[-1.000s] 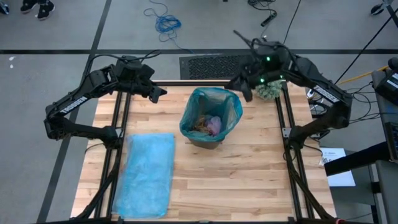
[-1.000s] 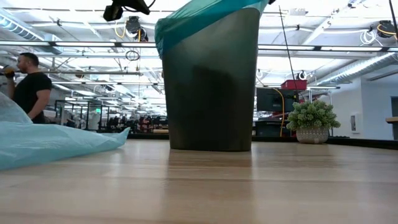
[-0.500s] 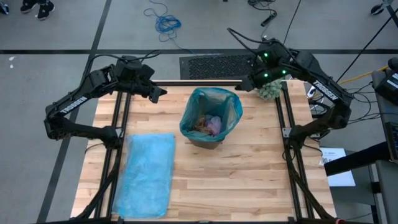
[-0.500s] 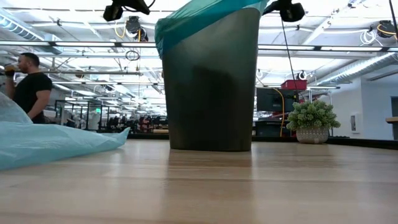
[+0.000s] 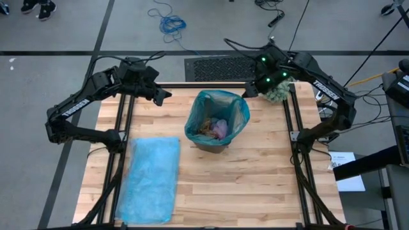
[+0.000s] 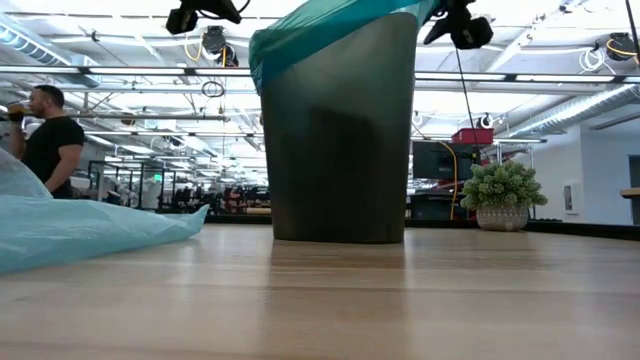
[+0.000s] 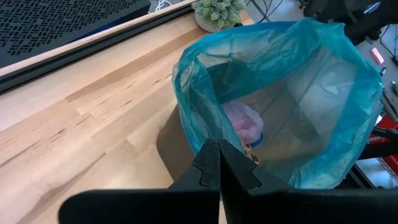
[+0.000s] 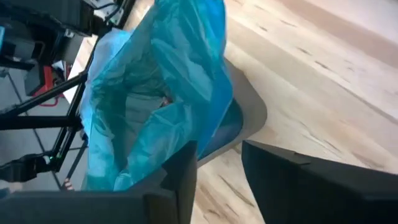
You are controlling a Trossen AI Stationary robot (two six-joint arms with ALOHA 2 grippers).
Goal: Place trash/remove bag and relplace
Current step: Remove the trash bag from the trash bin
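Note:
A dark bin lined with a teal bag stands at the table's far middle. It holds a lilac-pink piece and brown wads; the pink piece also shows in the left wrist view. A flat light-blue bag lies on the near left of the table. My left gripper hangs shut above the table, left of the bin. My right gripper is open, close by the bag's far right rim; no touch shows.
A fuzzy grey-green ball in a small pot sits at the far right corner, just behind the right gripper. Black frame rails run along both sides. A dark grille lies past the far edge. A person stands far off.
My right arm has lowered its gripper and turned it, and the gripper has come into the low view at the bin's upper right. The bin, both bags and my left arm have kept still.

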